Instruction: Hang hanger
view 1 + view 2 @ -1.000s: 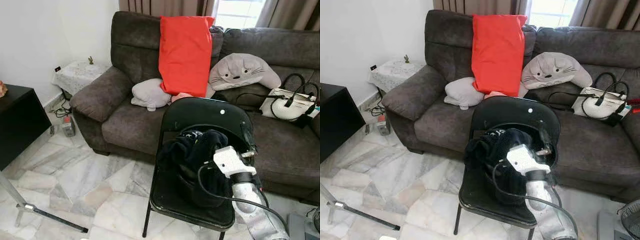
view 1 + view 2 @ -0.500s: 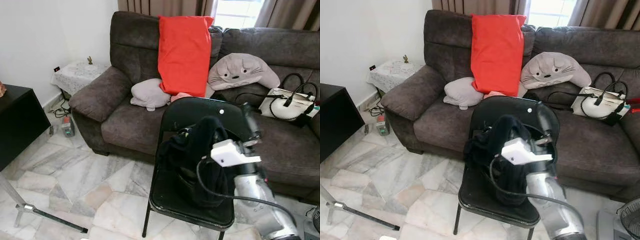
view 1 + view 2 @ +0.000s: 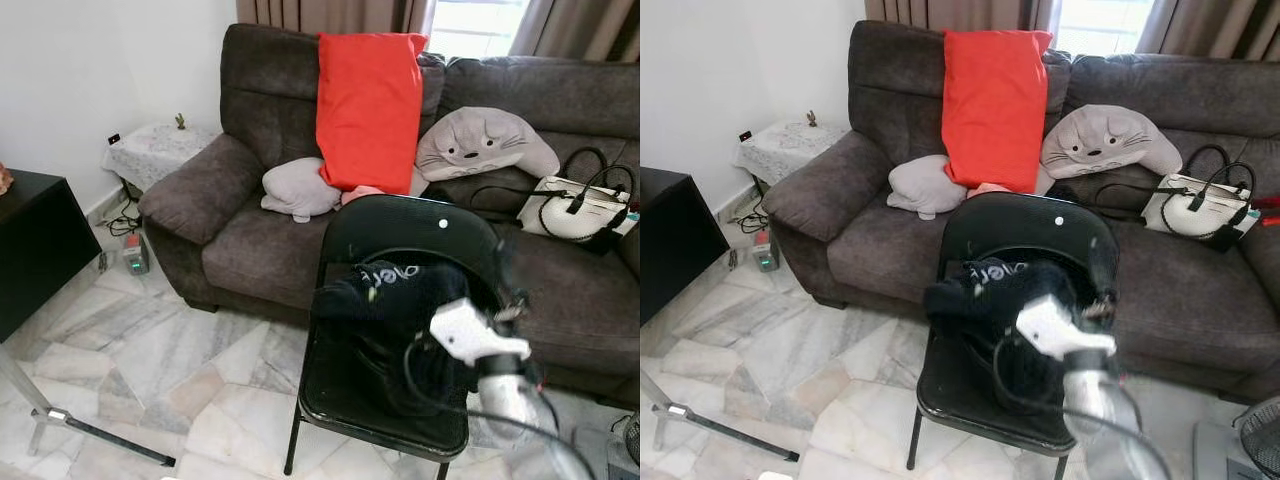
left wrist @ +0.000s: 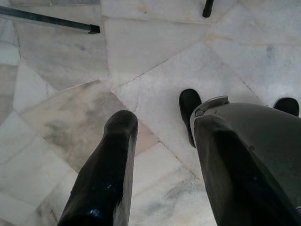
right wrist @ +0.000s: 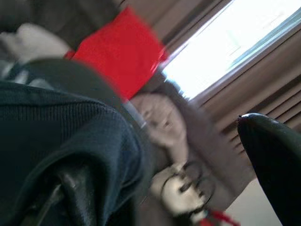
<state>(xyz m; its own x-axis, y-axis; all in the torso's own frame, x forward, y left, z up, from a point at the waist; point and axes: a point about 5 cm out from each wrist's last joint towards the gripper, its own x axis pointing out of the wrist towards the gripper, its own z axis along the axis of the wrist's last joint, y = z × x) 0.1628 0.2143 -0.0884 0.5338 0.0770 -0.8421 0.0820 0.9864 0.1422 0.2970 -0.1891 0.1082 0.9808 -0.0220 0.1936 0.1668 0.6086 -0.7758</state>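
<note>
Far left: black cabinet by the wall, metal stand leg on the marble floor. Small side table with white lace cloth next to the sofa arm. Left gripper hangs idle over the floor; in the left wrist view its two black fingers sit apart with floor showing between them, so open, holding nothing.

Dark brown sofa carries a grey cushion, a red pillow upright against the backrest, a grey animal-face plush and a white handbag with black straps at the far right end.

In front of the sofa: black folding chair. Dark navy garment with white lettering is bunched over the chair seat, partly lifted off it. Hanger itself not clearly made out; a thin dark curved piece runs along the garment in the right wrist view, can't confirm it is the hanger.

Right gripper is at the right side of the garment, just in front of the chair back, blurred, white wrist block and black cable below it. Right wrist view has knit fabric pressed against one finger and the other finger well apart from it. Can't tell if the right gripper is clamped on the fabric or open.
</note>
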